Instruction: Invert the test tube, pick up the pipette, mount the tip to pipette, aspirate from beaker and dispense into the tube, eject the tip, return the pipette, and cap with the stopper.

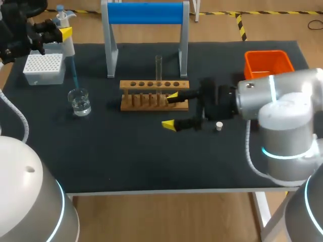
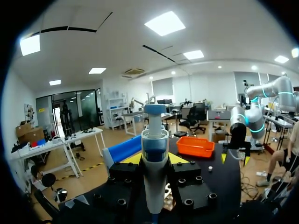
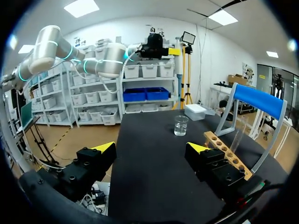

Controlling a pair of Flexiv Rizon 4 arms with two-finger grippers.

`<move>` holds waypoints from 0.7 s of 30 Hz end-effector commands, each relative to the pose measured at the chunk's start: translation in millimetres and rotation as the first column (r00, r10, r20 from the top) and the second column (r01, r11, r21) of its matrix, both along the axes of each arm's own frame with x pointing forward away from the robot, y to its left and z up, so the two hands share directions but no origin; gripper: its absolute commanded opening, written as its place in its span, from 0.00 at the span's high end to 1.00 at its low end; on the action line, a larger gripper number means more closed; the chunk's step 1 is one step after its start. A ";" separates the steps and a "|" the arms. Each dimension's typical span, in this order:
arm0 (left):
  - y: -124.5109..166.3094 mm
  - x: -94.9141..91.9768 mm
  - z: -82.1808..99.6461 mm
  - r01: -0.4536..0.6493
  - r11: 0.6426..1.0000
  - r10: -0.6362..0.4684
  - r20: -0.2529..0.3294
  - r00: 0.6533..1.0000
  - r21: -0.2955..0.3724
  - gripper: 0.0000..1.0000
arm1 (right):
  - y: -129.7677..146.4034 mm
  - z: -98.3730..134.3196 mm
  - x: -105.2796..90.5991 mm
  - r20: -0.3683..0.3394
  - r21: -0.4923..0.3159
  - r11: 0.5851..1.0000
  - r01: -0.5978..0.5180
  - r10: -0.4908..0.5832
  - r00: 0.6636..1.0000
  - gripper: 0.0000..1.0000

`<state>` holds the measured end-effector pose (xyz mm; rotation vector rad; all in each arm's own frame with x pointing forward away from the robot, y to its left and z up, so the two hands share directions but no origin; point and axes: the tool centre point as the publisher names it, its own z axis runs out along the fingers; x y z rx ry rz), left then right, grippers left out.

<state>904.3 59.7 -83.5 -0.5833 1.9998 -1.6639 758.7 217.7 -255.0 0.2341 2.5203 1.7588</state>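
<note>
My left gripper point(image 1: 63, 34) point(image 2: 154, 161) is shut on the white pipette point(image 1: 66, 40) point(image 2: 154, 154) with a blue cap, held upright at the table's far left. Its long blue tip point(image 1: 74, 73) points down, ending at the mouth of the glass beaker point(image 1: 79, 102) point(image 3: 181, 125) with water. A clear test tube point(image 1: 158, 70) point(image 3: 238, 133) stands upright in the wooden rack point(image 1: 154, 93) point(image 3: 229, 154). My right gripper point(image 1: 170, 111) point(image 3: 150, 149) is open and empty, just right of the rack. The small white stopper point(image 1: 219, 126) point(image 2: 210, 169) lies on the mat under my right arm.
A white tip box point(image 1: 44, 68) point(image 3: 195, 111) sits at the far left, behind the beaker. A blue-topped stand point(image 1: 145, 12) point(image 3: 259, 100) rises behind the rack. An orange bin point(image 1: 267, 63) point(image 2: 195, 145) stands at the far right.
</note>
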 end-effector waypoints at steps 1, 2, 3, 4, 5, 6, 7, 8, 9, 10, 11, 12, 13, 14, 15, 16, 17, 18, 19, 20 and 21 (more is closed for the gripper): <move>-0.7 0.3 -1.0 -0.003 1.000 0.003 0.004 1.000 -0.003 1.00 | 47.7 -17.2 9.5 0.005 -0.029 0.999 0.043 -0.043 0.999 0.00; -0.7 0.3 -1.0 -0.003 1.000 0.003 0.004 1.000 -0.003 1.00 | 50.2 -18.0 11.2 0.006 -0.035 0.998 0.047 -0.047 0.999 0.00; -0.7 0.3 -1.0 -0.003 1.000 0.003 0.004 1.000 -0.003 1.00 | 52.9 -18.7 13.0 0.011 -0.046 0.998 0.053 -0.052 0.999 0.00; -0.7 0.3 -1.0 -0.003 1.000 0.003 0.004 1.000 -0.003 1.00 | 55.4 -19.3 14.7 0.014 -0.057 0.997 0.059 -0.058 0.998 0.00; -0.7 0.3 -1.0 -0.003 1.000 0.003 0.004 1.000 -0.003 1.00 | 57.6 -20.1 16.4 0.019 -0.071 0.995 0.065 -0.064 0.998 0.00; -0.7 0.3 -1.0 -0.003 1.000 0.003 0.004 1.000 -0.003 1.00 | 60.0 -21.0 18.0 0.023 -0.082 0.994 0.069 -0.067 0.997 0.00; -0.7 0.3 -1.0 -0.003 1.000 0.003 0.004 1.000 -0.003 1.00 | 62.4 -22.3 19.8 0.024 -0.092 0.993 0.075 -0.073 0.997 0.00; -0.7 0.3 -1.0 -0.003 1.000 0.003 0.004 1.000 -0.003 1.00 | 65.0 -23.8 21.6 0.028 -0.105 0.991 0.078 -0.075 0.997 0.00; -0.7 0.3 -1.0 -0.003 1.000 0.003 0.004 1.000 -0.003 1.00 | 67.6 -25.4 23.1 0.030 -0.113 0.991 0.078 -0.076 0.997 0.00; -0.7 0.3 -1.0 -0.003 1.000 0.003 0.004 1.000 -0.003 1.00 | 70.1 -27.2 24.5 0.029 -0.116 0.990 0.081 -0.078 0.997 0.00; -0.7 0.3 -1.0 -0.003 1.000 0.003 0.004 1.000 -0.003 1.00 | 72.5 -28.9 25.9 0.026 -0.118 0.989 0.083 -0.080 0.996 0.00; -0.7 0.3 -1.0 -0.003 1.000 0.003 0.004 1.000 -0.003 1.00 | 75.4 -30.6 27.1 0.026 -0.124 0.989 0.083 -0.080 0.996 0.00; -0.7 0.3 -1.0 -0.003 1.000 0.003 0.004 1.000 -0.003 1.00 | 78.1 -32.0 28.3 0.027 -0.135 0.987 0.082 -0.079 0.997 0.00; -0.7 0.3 -1.0 -0.003 1.000 0.003 0.004 1.000 -0.003 1.00 | 80.2 -33.4 29.5 0.029 -0.139 0.987 0.084 -0.081 0.996 0.00; -0.7 0.3 -1.0 -0.003 1.000 0.003 0.004 1.000 -0.003 1.00 | 81.9 -34.7 31.0 0.028 -0.140 0.986 0.088 -0.085 0.996 0.00; -0.7 0.3 -1.0 -0.003 1.000 0.003 0.004 1.000 -0.003 1.00 | 83.9 -36.2 32.7 0.026 -0.147 0.985 0.095 -0.092 0.995 0.00; -0.7 0.3 -1.0 -0.003 1.000 0.003 0.004 1.000 -0.003 1.00 | 85.3 -37.6 34.5 0.026 -0.147 0.984 0.102 -0.100 0.995 0.00; -0.7 0.3 -1.0 -0.003 1.000 0.003 0.004 1.000 -0.003 1.00 | 86.7 -38.8 36.2 0.027 -0.149 0.983 0.106 -0.103 0.994 0.00; -0.7 0.3 -1.0 -0.003 1.000 0.003 0.004 1.000 -0.003 1.00 | 88.4 -40.2 38.0 0.027 -0.151 0.982 0.113 -0.110 0.994 0.00; -0.7 0.3 -1.0 -0.003 1.000 0.003 0.004 1.000 -0.003 1.00 | 90.3 -41.8 39.8 0.028 -0.156 0.981 0.117 -0.114 0.993 0.00; -0.7 0.3 -1.0 -0.003 1.000 0.003 0.004 1.000 -0.003 1.00 | 92.1 -43.1 41.5 0.031 -0.159 0.980 0.123 -0.119 0.992 0.00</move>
